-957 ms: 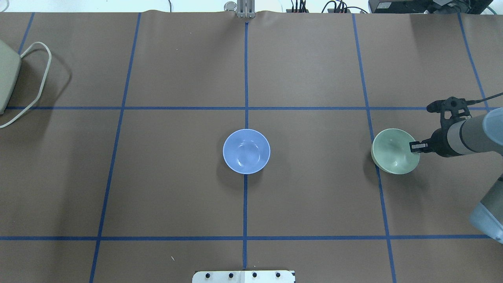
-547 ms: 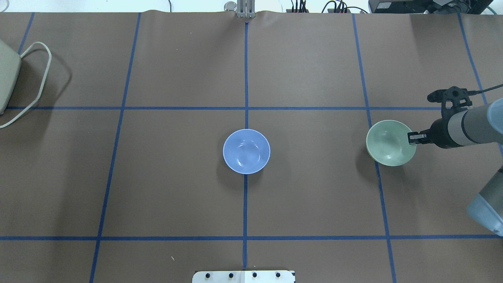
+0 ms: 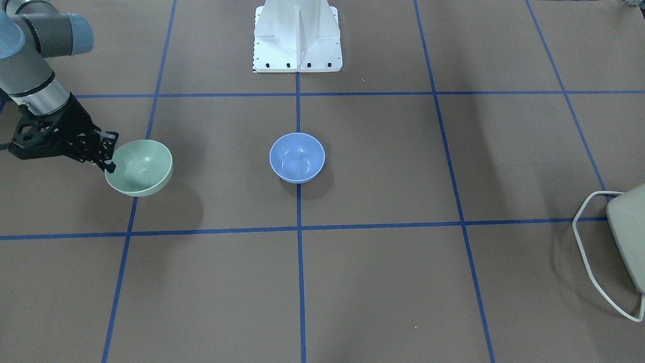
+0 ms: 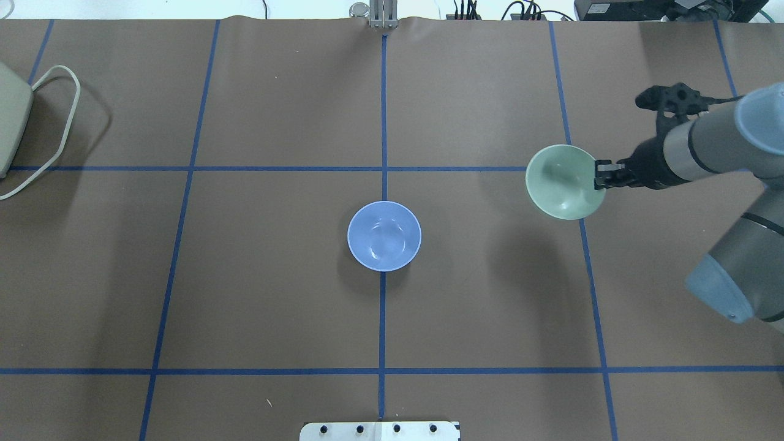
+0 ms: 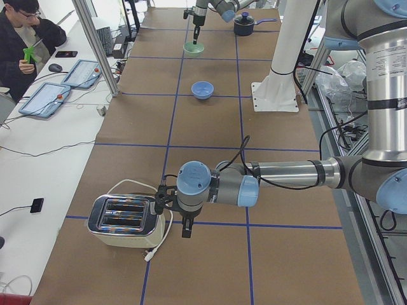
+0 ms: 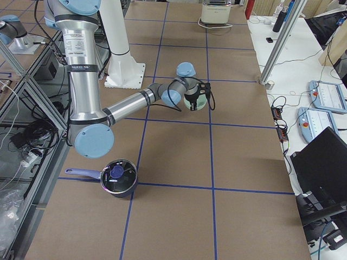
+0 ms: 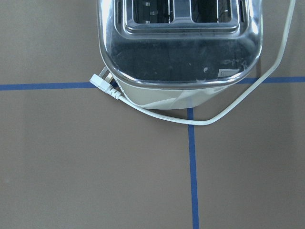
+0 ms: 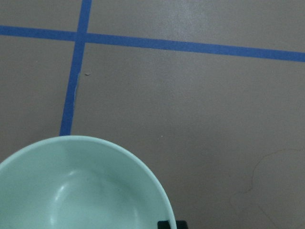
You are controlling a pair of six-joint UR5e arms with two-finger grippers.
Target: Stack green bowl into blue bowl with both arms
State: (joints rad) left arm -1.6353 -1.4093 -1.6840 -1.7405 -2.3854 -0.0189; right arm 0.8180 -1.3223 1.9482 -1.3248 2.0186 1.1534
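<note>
Between the jaws of the right gripper, the green bowl is being pinched by its near rim, off the table (shadow lying apart). The blue bowl, well beyond its far rim, is being targeted: level carrying and centring before lowering are being called for. Whether the left gripper is open cannot be told.
</note>
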